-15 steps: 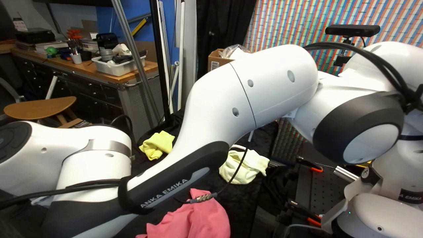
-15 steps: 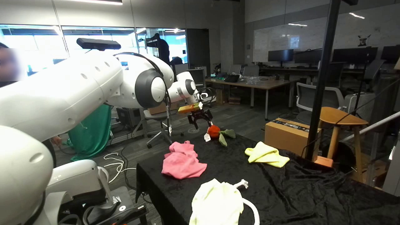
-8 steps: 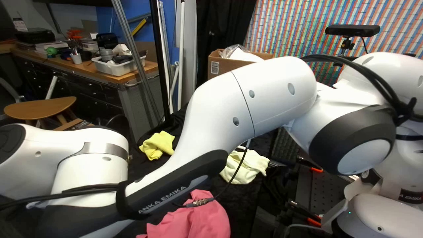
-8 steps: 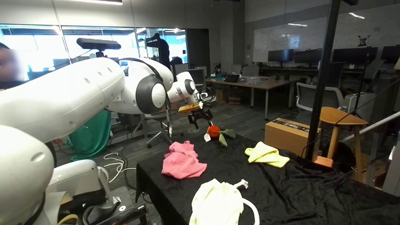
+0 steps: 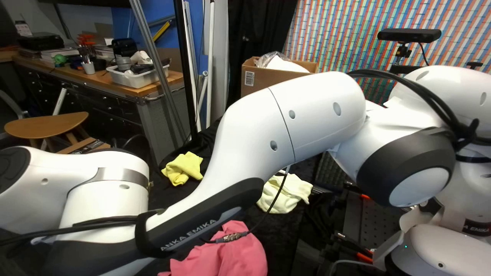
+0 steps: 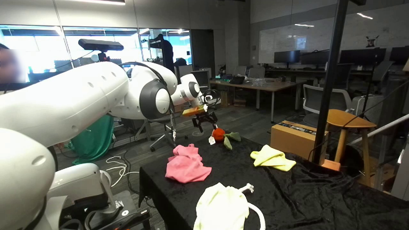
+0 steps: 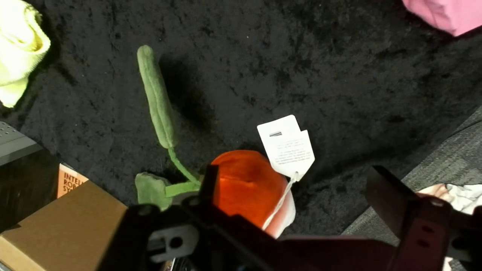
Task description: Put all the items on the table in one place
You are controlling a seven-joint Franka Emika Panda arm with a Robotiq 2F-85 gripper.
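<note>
In an exterior view, out by the far edge of the black surface, a round red toy. Just over it and a bit to one side, the end effector, with fingers spread wide and a hold on nothing. In the wrist view, one dark finger across part of the red toy, the other well off past the white tag on its string. Too hard to tell if touching the toy or only close. Sticking out from the toy, two green leaves, one long and thin in the wrist view, one short. On the same surface, in both exterior views, a crumpled pink cloth, a bunched yellow cloth and a pale bag with a thick white rope. All four things apart, each in its own spot. Also in both exterior views, the big white arm; in an exterior view, right in front of part of the pink cloth and part of the pale bag. Past the surface in an exterior view, a brown box and a wooden stool.
</note>
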